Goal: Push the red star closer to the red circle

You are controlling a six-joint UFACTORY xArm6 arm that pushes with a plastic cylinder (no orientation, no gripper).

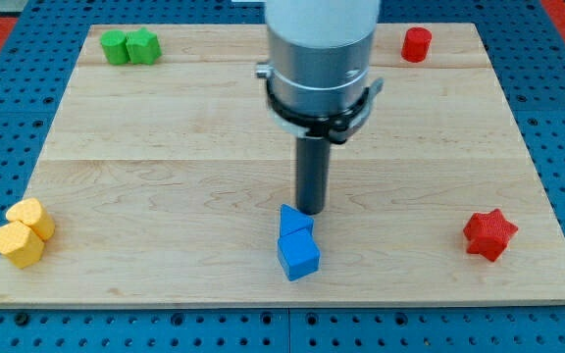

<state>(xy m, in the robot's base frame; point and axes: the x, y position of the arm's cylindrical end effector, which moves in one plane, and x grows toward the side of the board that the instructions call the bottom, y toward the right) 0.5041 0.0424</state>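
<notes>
the red star (489,234) is found near the view's right edge, low on the board, lying flat and free with nothing touching it. the red circle (416,44) is set well apart from it, up near the view's top right, close to the board's far edge and a little to the left of the star. to shorten that gap the star would have to be driven toward the view's top and slightly leftward, so contact is judged to be needed on its lower, right-hand side.

no such contact is made at this moment. my tip (310,211) is placed near the board's middle, low down, just above the blue blocks (296,243) — a triangular piece with a cube-like piece pressed against it below. whether the tip is touching the upper blue piece cannot be told; it is at least just beside it. no jaws are carried by the rod, so nothing is gripped or held; only pushing is possible.

further out, two green blocks (130,46) are paired at the view's top left and two yellow blocks (24,232) at the lower left — both well clear of any path between tip and star. the wooden board (165,147) is laid on a blue pegged surface.
</notes>
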